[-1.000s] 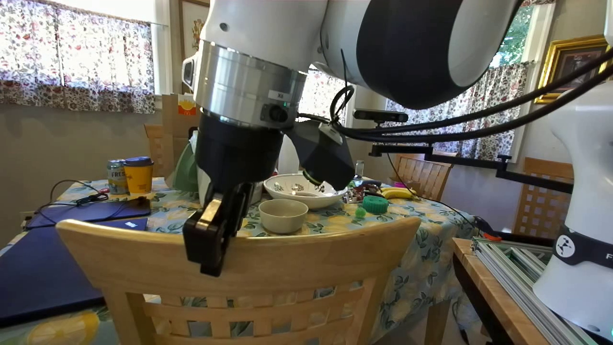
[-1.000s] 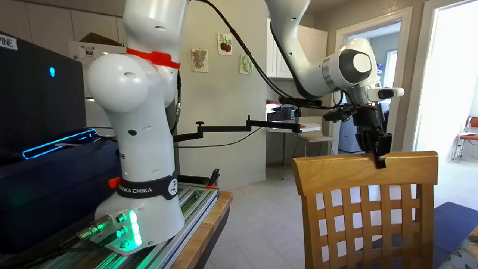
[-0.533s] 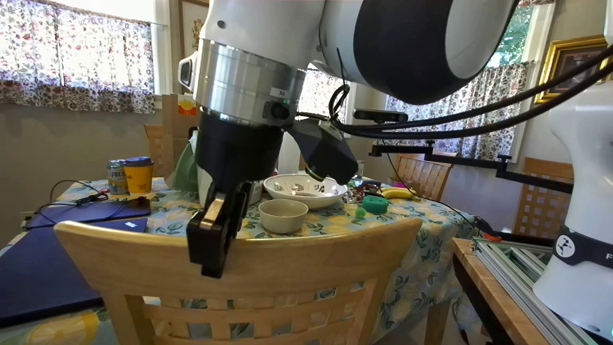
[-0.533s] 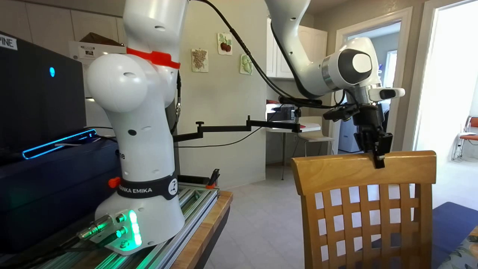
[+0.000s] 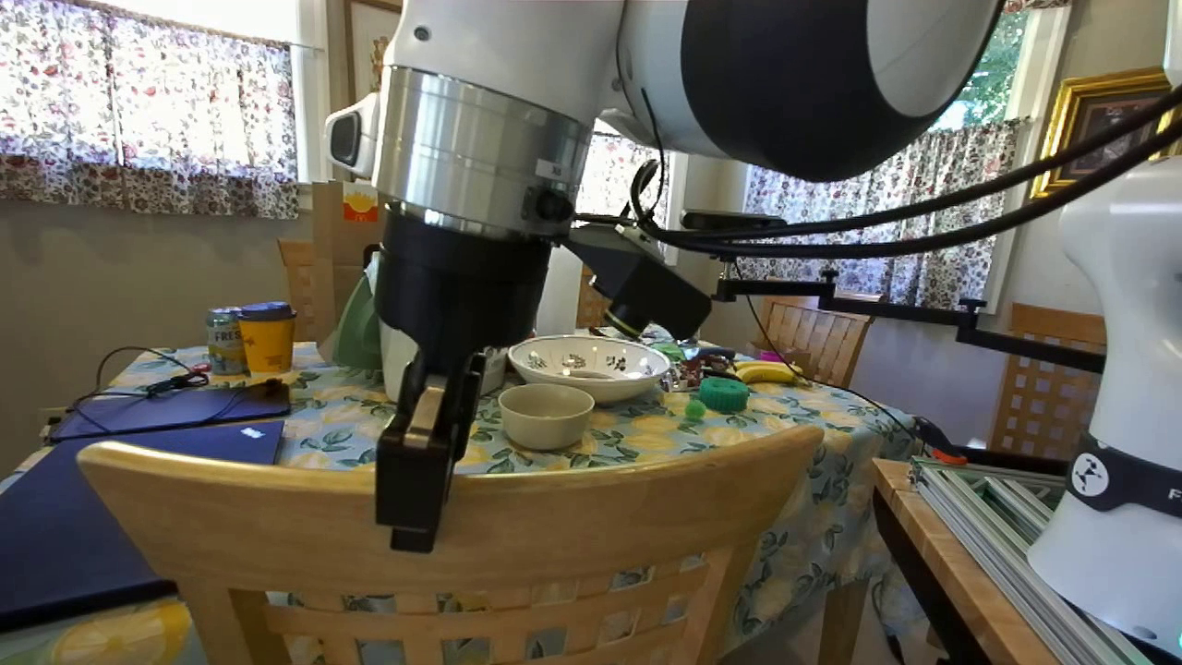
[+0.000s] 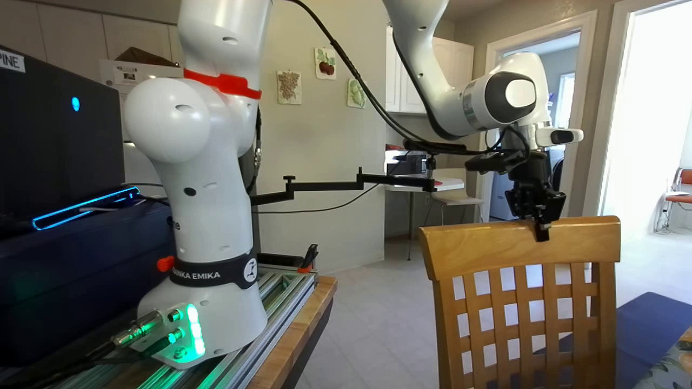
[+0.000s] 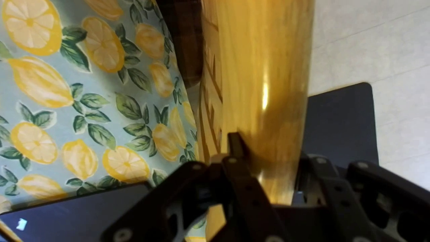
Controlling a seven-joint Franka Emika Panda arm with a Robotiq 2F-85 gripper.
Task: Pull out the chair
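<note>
The chair is light-tan wood with a broad curved top rail and a lattice back. It shows in both exterior views (image 5: 591, 517) (image 6: 589, 237), and its rail runs up the middle of the wrist view (image 7: 265, 84). My gripper (image 5: 429, 489) points down over the rail, with one finger on each side of it. It also shows in an exterior view (image 6: 541, 227). In the wrist view the fingers (image 7: 268, 154) close in on both faces of the rail. The far finger is mostly hidden behind the rail. The chair's seat and legs are out of view.
The table's lemon-print cloth (image 5: 803, 526) lies beyond the chair, with a small bowl (image 5: 547, 416), a large bowl (image 5: 609, 369), a yellow cup (image 5: 268, 337) and a dark blue flat panel (image 5: 83, 526). A black boom arm (image 6: 335, 186) reaches out from the robot base.
The gripper and chair have moved together. The rail looks larger and lower in an exterior view, away from the table items, and has shifted left in the other. The gripper stays on the rail.
</note>
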